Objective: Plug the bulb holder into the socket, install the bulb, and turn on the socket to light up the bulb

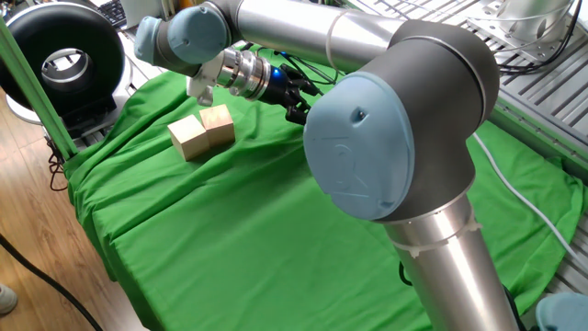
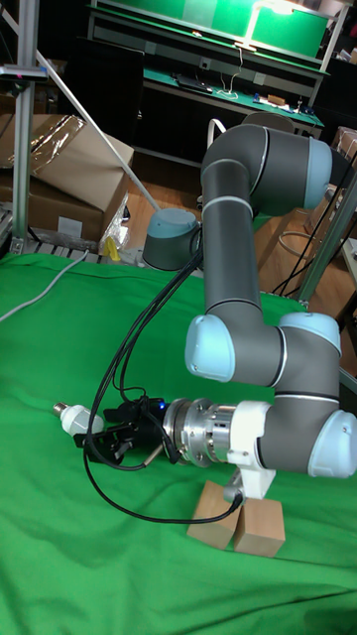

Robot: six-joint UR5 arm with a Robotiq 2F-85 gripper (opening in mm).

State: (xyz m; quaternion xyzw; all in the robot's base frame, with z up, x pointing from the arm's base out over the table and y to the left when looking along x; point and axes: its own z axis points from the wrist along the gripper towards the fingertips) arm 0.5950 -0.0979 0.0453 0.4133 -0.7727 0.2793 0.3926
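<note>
Green cloth covers your table, and over it the gripper is open at the bulb, its screw base pointing away from the arm — two wood blocks sit just beside the wrist. Neither the holder nor the socket shows in either view, so you cannot tell whether the holder is plugged in; by my reckoning the bulb is not yet picked up and little is settled — screwing it in and switching on are left. No containers are in sight.
</note>
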